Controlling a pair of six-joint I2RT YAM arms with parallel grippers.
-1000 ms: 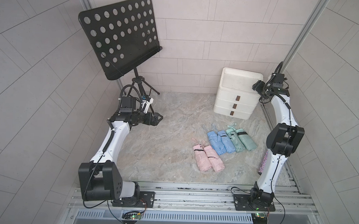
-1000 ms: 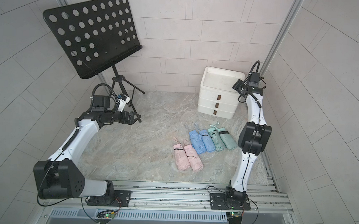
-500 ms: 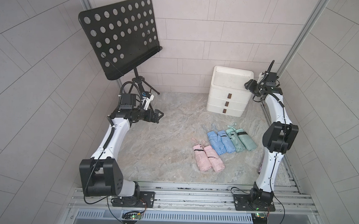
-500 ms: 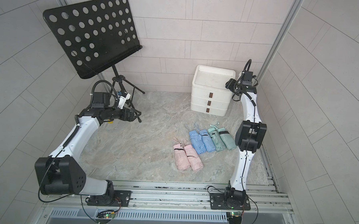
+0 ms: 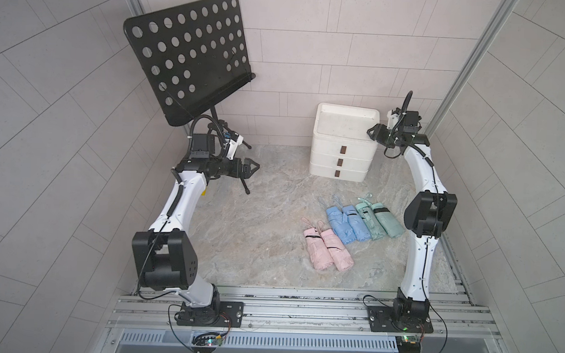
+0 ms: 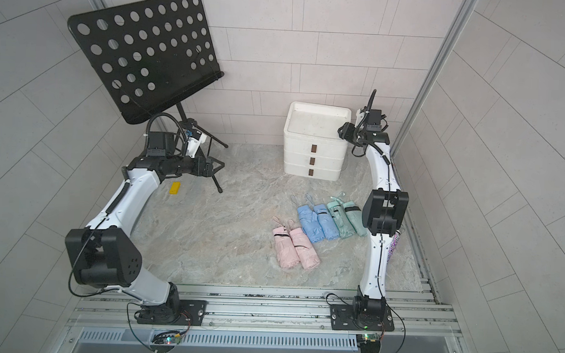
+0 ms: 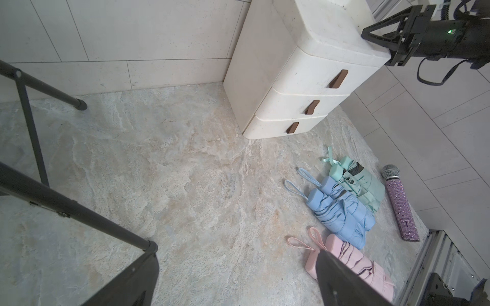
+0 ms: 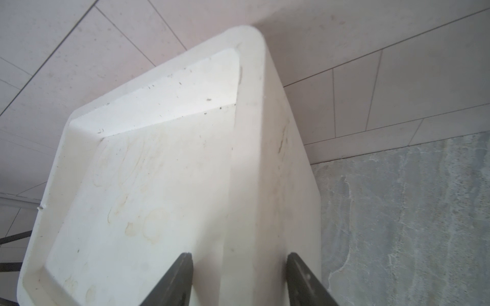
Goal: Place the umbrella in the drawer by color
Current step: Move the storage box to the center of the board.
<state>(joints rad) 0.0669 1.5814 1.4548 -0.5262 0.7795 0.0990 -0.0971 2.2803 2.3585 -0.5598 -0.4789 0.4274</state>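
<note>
Right claw (image 5: 372, 134) straddles drawer unit (image 5: 328, 153) rim, clamping unclear; left claw (image 5: 251, 166) released. Risk: rim pull could tip unit.

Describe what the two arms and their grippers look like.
Both the left arm and right arm have white link shells, chunky black joint housings and black cables running along them. The left gripper and right gripper are black, with triangular open-frame fingers.
</note>
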